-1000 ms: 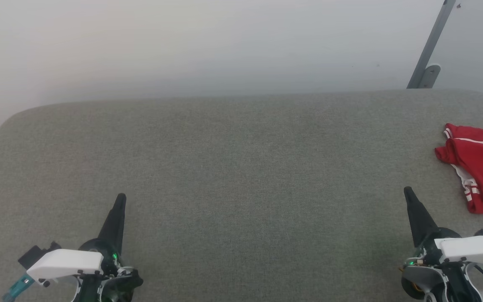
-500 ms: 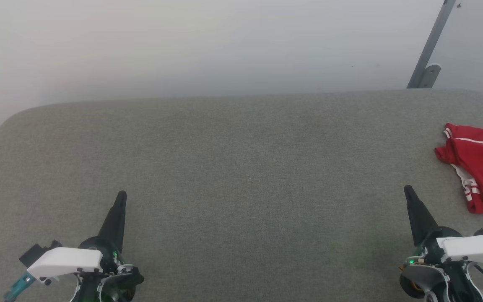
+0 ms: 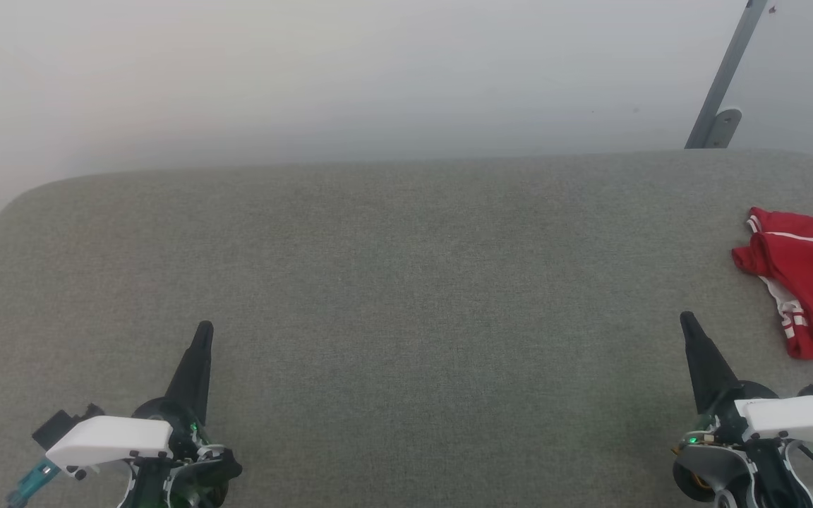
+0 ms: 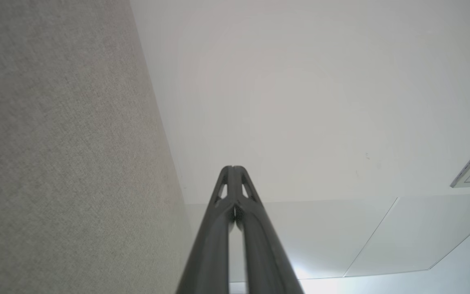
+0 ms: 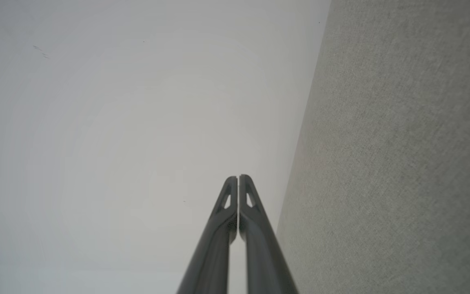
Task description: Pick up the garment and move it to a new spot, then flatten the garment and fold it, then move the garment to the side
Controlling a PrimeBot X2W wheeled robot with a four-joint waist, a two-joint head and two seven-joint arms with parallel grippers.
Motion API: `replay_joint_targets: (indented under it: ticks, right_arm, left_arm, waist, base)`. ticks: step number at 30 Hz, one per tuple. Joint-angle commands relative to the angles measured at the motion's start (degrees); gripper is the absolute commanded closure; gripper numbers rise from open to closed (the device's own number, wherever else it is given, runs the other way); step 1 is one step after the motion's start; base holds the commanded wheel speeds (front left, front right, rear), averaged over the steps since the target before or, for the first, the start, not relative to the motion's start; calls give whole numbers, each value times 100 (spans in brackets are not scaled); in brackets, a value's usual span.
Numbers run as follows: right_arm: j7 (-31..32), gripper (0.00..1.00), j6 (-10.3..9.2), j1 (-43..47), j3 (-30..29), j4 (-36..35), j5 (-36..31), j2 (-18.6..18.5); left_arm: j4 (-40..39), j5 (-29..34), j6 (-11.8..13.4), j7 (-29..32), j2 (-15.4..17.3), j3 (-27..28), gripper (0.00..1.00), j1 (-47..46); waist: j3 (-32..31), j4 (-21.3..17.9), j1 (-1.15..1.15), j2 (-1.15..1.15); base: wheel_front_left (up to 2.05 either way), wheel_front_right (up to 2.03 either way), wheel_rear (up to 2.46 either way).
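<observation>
Very little has changed over the last second: the left gripper (image 3: 203, 330) and the right gripper (image 3: 687, 319) have each stayed still over the broad grey woven-fabric pad (image 3: 406, 282). The garment (image 3: 812, 282), a red jersey shirt with white-and-red striped trim, has not stirred. It lies in a flat, folded bundle at the pad's right end, part-way in from the near edge, and the head view cuts off its far side.

Both sets of long dark fingers are pressed together, tip to tip, with nothing between them, as the left wrist view (image 4: 232, 168) and the right wrist view (image 5: 238, 177) both show. The right gripper is near the pad's right end, short of the shirt and not touching it. The left gripper is well apart from it, toward the pad's left end.

For the task this settles little. A shirt folded at the pad's end would suit a garment waiting to be lifted, and equally one already folded and set aside. The folded look leans neither way for certain.

Beyond the pad's far edge stands a plain pale wall (image 3: 308, 70), with a slanted grey metal strut (image 3: 724, 77) above the pad's far right corner. Nothing lies on the pad between the grippers and the shirt
</observation>
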Motion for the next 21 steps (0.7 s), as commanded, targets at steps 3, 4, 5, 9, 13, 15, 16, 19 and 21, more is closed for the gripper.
replay_joint_targets:
  ticks: [3,4,5,9,13,15,16,19,21]
  right_arm:
    - [16,100,0,-32,-5,-21,23,18]
    - [16,100,0,-32,-3,-21,23,18]
    - [15,100,0,-32,-5,-21,24,18]
    - [15,100,0,-32,-4,-21,24,18]
    - [15,100,0,-32,-3,-21,24,18]
    - [15,100,0,-31,-2,-21,24,18]
    - [15,100,0,-31,-2,-21,24,18]
    - [15,100,0,-31,-3,-21,25,18]
    - [15,100,0,-31,-2,-22,25,18]
  left_arm:
    - [0,-15,-16,21,-16,19,100,-65]
    - [0,-15,-16,21,-16,18,100,-65]
    - [0,-15,-16,21,-17,19,100,-65]
    - [0,-14,-16,21,-17,20,100,-66]
    - [0,-13,-16,18,-17,20,100,-66]
    - [0,-12,-16,18,-18,21,100,-66]
    - [0,-12,-16,19,-18,20,100,-66]
    - [0,-11,-16,19,-18,21,100,-66]
    - [0,-11,-16,20,-18,22,100,-66]
  waist:
    - [0,0,0,0]
    - [0,0,0,0]
    - [0,0,0,0]
    - [0,0,0,0]
    - [0,0,0,0]
    - [0,0,0,0]
    - [0,0,0,0]
    - [0,0,0,0]
    - [0,0,0,0]
  base:
    - [0,0,0]
    - [0,0,0]
    - [0,0,0]
    - [0,0,0]
    - [0,0,0]
    - [0,0,0]
    - [0,0,0]
    - [0,0,0]
    - [0,0,0]
